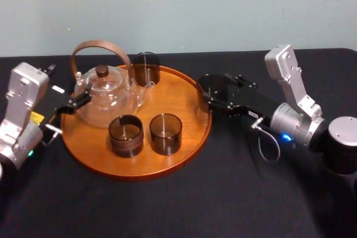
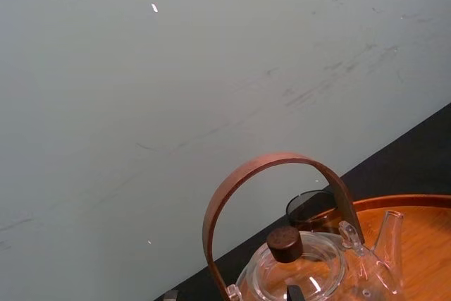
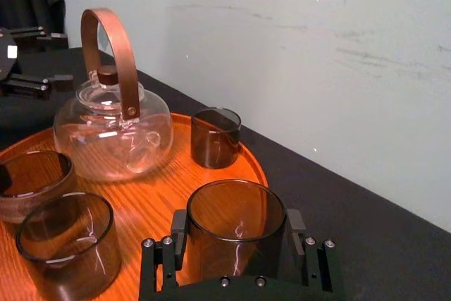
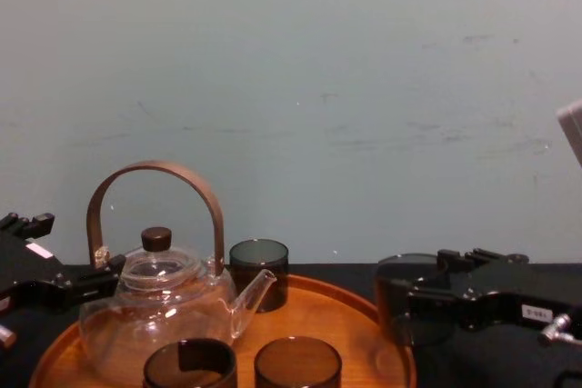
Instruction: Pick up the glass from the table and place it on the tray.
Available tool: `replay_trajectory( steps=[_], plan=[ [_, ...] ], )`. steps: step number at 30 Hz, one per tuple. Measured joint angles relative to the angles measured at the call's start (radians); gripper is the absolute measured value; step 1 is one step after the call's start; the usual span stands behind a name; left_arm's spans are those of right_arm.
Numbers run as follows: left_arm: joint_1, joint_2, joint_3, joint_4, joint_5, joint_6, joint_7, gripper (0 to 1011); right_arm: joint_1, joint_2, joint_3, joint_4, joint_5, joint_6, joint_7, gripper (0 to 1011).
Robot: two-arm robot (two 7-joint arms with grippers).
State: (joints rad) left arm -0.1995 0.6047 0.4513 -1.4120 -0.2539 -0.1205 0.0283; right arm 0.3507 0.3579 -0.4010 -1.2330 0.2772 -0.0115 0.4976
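While the right gripper (image 3: pixel 236 225) was clamped on the glass (image 1: pixel 216 86), the tray (image 1: pixel 184 100) sat right beside it, leftward.

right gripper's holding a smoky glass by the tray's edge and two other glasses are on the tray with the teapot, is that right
Not two: the head view shows three glasses on the tray with the teapot, a front-left glass, a front-right glass and a back glass. The right gripper does hold a smoky glass by the tray's edge. The left gripper sits beside the teapot.
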Motion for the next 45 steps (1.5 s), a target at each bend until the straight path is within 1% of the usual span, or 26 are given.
replay_trajectory(
  steps=[4, 7, 11, 12, 14, 19, 23, 33, 45],
  plan=[
    [0.0, 0.0, 0.0, 0.0, 0.0, 0.0, 0.0, 1002, 0.012, -0.006, -0.005, 0.01, 0.0, -0.001, -0.001, 862],
    [0.0, 0.0, 0.0, 0.0, 0.0, 0.0, 0.0, 1001, 0.03, -0.015, -0.009, 0.032, -0.002, -0.006, -0.001, 862],
    [0.0, 0.0, 0.0, 0.0, 0.0, 0.0, 0.0, 1001, 0.063, -0.035, -0.017, 0.08, -0.006, -0.017, 0.0, 862],
    [0.0, 0.0, 0.0, 0.0, 0.0, 0.0, 0.0, 1001, 0.063, -0.035, -0.017, 0.08, -0.006, -0.017, 0.0, 863],
    [0.0, 0.0, 0.0, 0.0, 0.0, 0.0, 0.0, 1001, 0.084, -0.048, -0.022, 0.11, -0.009, -0.026, 0.002, 862],
    [0.0, 0.0, 0.0, 0.0, 0.0, 0.0, 0.0, 1001, 0.116, -0.067, -0.03, 0.155, -0.015, -0.04, 0.01, 862],
    [0.0, 0.0, 0.0, 0.0, 0.0, 0.0, 0.0, 1001, 0.142, -0.085, -0.041, 0.195, -0.022, -0.06, 0.021, 862],
    [0.0, 0.0, 0.0, 0.0, 0.0, 0.0, 0.0, 1001, 0.178, -0.118, -0.064, 0.264, -0.04, -0.098, 0.041, 862],
    [0.0, 0.0, 0.0, 0.0, 0.0, 0.0, 0.0, 1001, 0.204, -0.143, -0.076, 0.32, -0.053, -0.123, 0.054, 862]
  ],
)
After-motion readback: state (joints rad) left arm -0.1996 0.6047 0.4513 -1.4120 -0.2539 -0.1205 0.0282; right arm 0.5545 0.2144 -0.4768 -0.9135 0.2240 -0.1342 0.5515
